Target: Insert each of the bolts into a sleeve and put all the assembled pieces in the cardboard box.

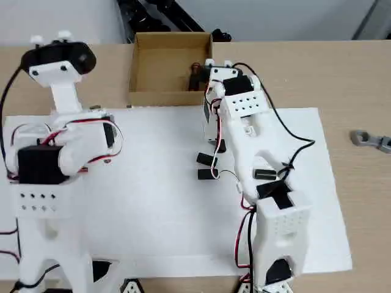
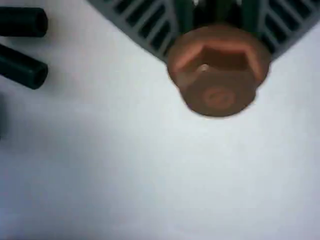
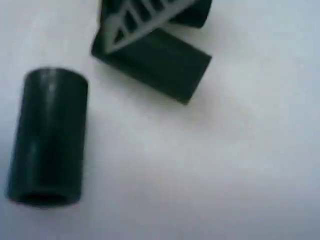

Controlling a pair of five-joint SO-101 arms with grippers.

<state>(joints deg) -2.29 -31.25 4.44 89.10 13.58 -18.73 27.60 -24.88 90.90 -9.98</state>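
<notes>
High view: the right tool (image 1: 215, 146) stands over the sleeves (image 1: 206, 160) at the middle of the counter. The cardboard box (image 1: 171, 96) lies farther back.

Left wrist view: the left tool (image 2: 216, 22) is closed on a bolt (image 2: 217, 75).

Right wrist view: the right tool touches one sleeve (image 3: 155, 65). I cannot tell how far open it is. I think it is best to grip this sleeve at its middle, with its bore facing the bolt.

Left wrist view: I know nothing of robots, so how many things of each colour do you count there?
Copper bolt: 1
Black sleeves: 2
Total: 3, leaving out a dark smear at the edge, of which too little shows to tell.
</notes>
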